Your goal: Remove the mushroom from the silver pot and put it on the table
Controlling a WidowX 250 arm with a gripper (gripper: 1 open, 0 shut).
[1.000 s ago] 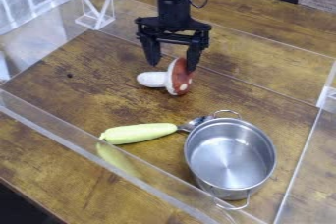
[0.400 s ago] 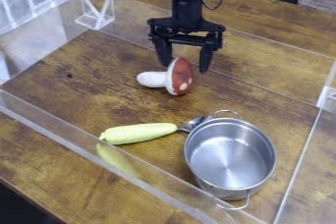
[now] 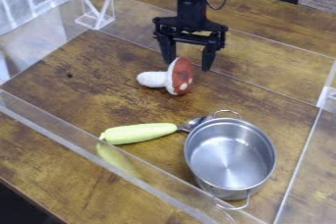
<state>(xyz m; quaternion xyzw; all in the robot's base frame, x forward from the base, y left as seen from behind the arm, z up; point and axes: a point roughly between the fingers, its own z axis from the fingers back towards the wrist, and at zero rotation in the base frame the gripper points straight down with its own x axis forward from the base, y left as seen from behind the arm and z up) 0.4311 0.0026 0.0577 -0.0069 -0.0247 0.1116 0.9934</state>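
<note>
The mushroom [image 3: 171, 77] lies on its side on the table [image 3: 79, 90], white stem pointing left and reddish-brown cap to the right. Just behind and above it hangs my gripper [image 3: 190, 53], pointing down, open, with nothing between its black fingers. The silver pot [image 3: 230, 157] stands near the front right, with nothing showing inside it, a wire loop handle at its upper rim.
A metal spoon with a yellow-green handle lies left of the pot, touching its rim area. Clear acrylic walls [image 3: 79, 140] run along the front and left edges. A clear bracket [image 3: 96, 12] stands at the back left.
My open gripper has moved up and to the right, away from the mushroom, which stays lying on the table.
</note>
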